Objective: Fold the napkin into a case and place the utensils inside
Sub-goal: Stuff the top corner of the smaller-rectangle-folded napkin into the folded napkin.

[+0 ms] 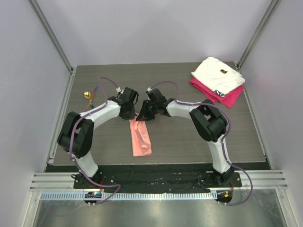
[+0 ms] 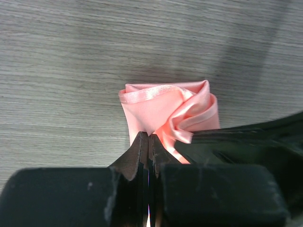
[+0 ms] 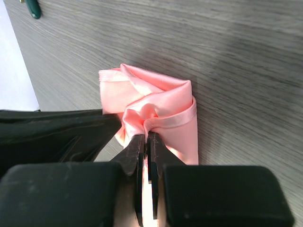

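Both arms arch inward over the middle of the worktop (image 1: pixel 180 137), left end effector (image 2: pixel 148 139) and right end effector (image 3: pixel 146 138) each clamped on the folded napkin (image 1: pixel 141 138) at its far end.

Top external: fixed, high behind the near edge, looking down across the whole grey wood-grain table (image 1: pixel 189 137). Left wrist, right wrist: very close, angled down onto it. All three share the salmon-pink shiny cloth napkin (image 2: pixel 156 106).
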